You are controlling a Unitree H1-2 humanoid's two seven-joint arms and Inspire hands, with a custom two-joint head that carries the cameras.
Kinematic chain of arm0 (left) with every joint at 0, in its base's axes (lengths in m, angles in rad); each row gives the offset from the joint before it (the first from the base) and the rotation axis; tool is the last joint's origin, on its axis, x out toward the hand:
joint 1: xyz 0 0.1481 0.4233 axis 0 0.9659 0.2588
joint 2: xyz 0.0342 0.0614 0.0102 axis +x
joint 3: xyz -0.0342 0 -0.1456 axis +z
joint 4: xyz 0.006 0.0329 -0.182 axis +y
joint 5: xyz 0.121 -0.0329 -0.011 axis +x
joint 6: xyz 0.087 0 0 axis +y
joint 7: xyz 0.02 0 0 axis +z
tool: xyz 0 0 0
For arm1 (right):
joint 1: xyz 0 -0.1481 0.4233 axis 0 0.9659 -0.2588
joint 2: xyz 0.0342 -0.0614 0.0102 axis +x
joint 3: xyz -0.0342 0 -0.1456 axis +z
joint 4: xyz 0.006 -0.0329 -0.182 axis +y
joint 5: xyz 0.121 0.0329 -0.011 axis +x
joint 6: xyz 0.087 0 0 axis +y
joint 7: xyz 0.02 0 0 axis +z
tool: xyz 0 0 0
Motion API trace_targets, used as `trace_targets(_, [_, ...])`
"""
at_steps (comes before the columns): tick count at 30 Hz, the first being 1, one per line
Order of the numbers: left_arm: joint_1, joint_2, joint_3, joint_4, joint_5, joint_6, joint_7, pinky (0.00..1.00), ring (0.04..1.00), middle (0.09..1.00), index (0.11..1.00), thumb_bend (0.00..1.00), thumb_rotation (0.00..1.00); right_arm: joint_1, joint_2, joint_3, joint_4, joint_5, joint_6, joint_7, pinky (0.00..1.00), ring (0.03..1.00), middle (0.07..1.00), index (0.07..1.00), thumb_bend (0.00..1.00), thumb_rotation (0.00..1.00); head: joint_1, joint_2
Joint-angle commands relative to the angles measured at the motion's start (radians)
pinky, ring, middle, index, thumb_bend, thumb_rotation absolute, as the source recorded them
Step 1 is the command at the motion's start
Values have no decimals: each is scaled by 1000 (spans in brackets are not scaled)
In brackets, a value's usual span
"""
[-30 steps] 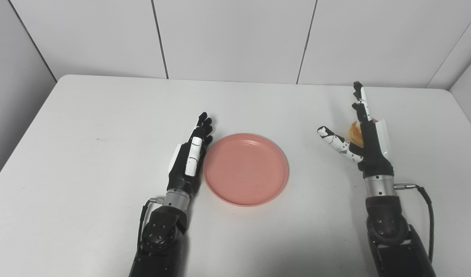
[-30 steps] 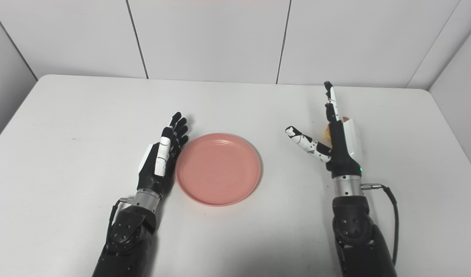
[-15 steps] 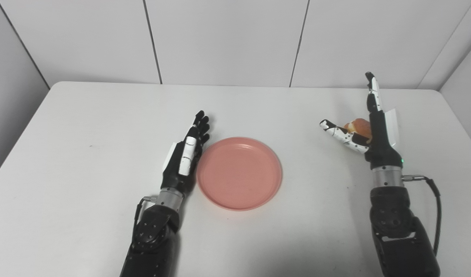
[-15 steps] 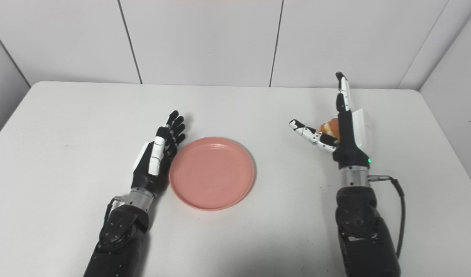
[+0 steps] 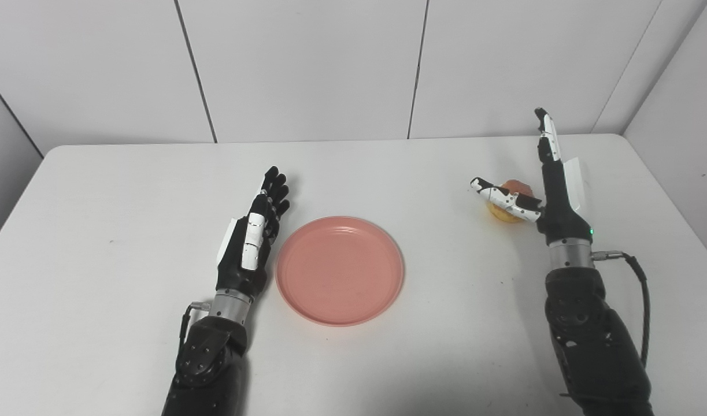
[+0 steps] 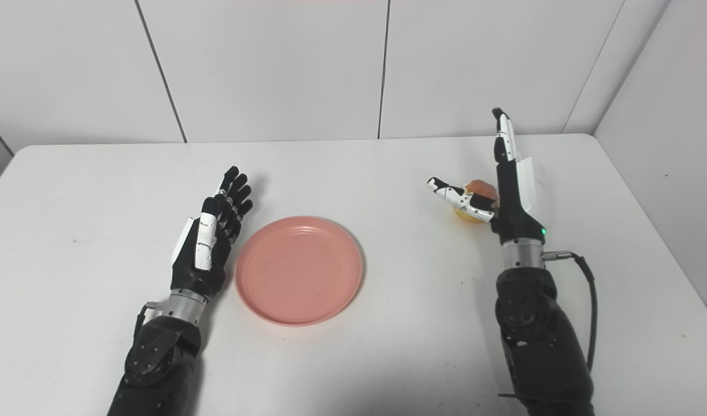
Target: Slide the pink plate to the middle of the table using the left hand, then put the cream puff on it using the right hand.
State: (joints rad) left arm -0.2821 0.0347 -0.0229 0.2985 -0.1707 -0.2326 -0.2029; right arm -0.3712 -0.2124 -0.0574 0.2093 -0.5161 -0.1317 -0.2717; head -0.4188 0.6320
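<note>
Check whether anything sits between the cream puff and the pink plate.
Nothing visible does. The cream puff lies on the table beside the open right hand, partly behind its thumb. Only bare tabletop runs from there to the pink plate. The open left hand is on the plate's far side.

Walls: white panels [image 5: 307, 63] with dark vertical seams.
Table: white top [image 5: 116, 190], rounded far corners.

pink plate [image 5: 340, 270], golden-orange cream puff [image 5: 507, 196], blk/wht hands, white table [image 5: 122, 190]
</note>
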Motion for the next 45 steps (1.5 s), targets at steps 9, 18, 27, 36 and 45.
trace_targets(9, [89,41,16,124,-8,-30,-26,1000,1000,996,1000,702,1000,-50,-36,-18,7,-10,71,-34,843,945,975,971,688,390,-16,0])
trace_targets(18, [93,42,15,118,-11,-31,-24,1000,995,992,993,695,1000,-55,-50,-19,26,42,129,4,810,922,961,952,702,350,-15,6])
trace_targets(27, [102,42,8,83,-7,-4,-22,1000,998,995,1000,697,1000,-57,-67,22,43,30,196,60,804,900,957,948,663,298,-12,8])
trace_targets(36, [106,42,7,75,-7,5,-22,1000,998,996,1000,696,1000,-59,-67,54,77,35,173,60,780,889,954,952,663,191,-11,9])
trace_targets(45, [109,40,6,66,-5,8,-21,1000,997,993,1000,692,1000,-74,-72,83,127,19,170,44,758,873,941,947,607,98,-8,14])
